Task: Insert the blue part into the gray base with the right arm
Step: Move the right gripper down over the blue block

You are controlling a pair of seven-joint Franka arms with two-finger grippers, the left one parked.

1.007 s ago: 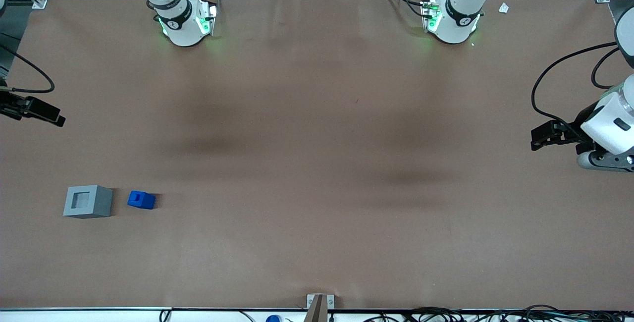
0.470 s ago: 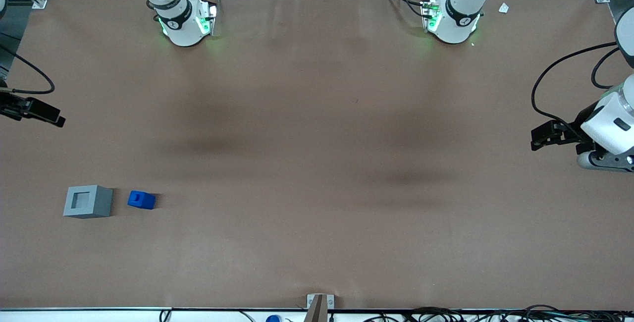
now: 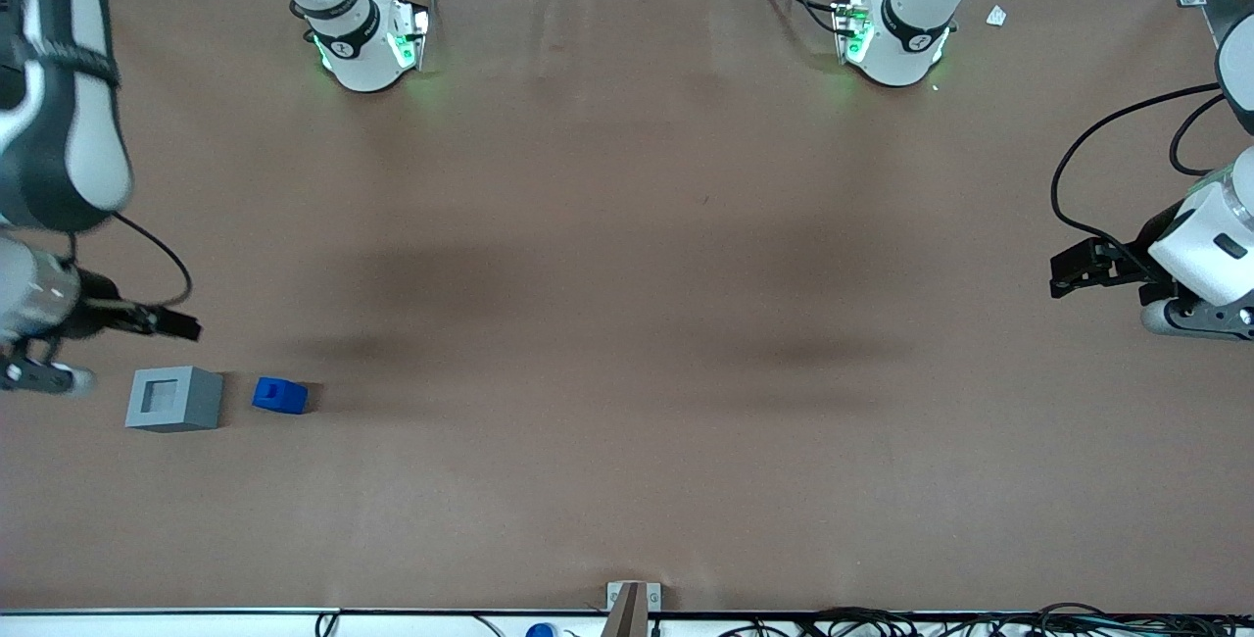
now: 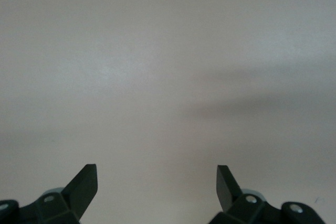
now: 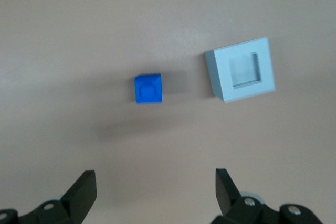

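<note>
Right arm [image 3: 59,88] is at the working arm's end of the table [image 3: 627,323], its white, black-trimmed segment blurred in the front view. Its gripper [image 3: 186,327] hangs above the table surface, farther from the front camera than the gray base [image 3: 174,399] and the blue part [image 3: 280,395], touching neither. In the wrist view the gripper [image 5: 155,187] has its fingers [image 5: 84,190] spread wide apart w/ nothing between them, only bare table showing in the gap.

Gray base sits flat on the table toward the working arm's end, square socket facing up & nothing in it; same in the wrist view [image 5: 241,69]. Blue part lies on the table just beside the base, a small gap between them, not touching, on the side toward the parked arm's end. In the wrist view the blue part [image 5: 148,88] shows a square face w/ a faint round mark on it. Both pieces abt the same nearness to the front camera
</note>
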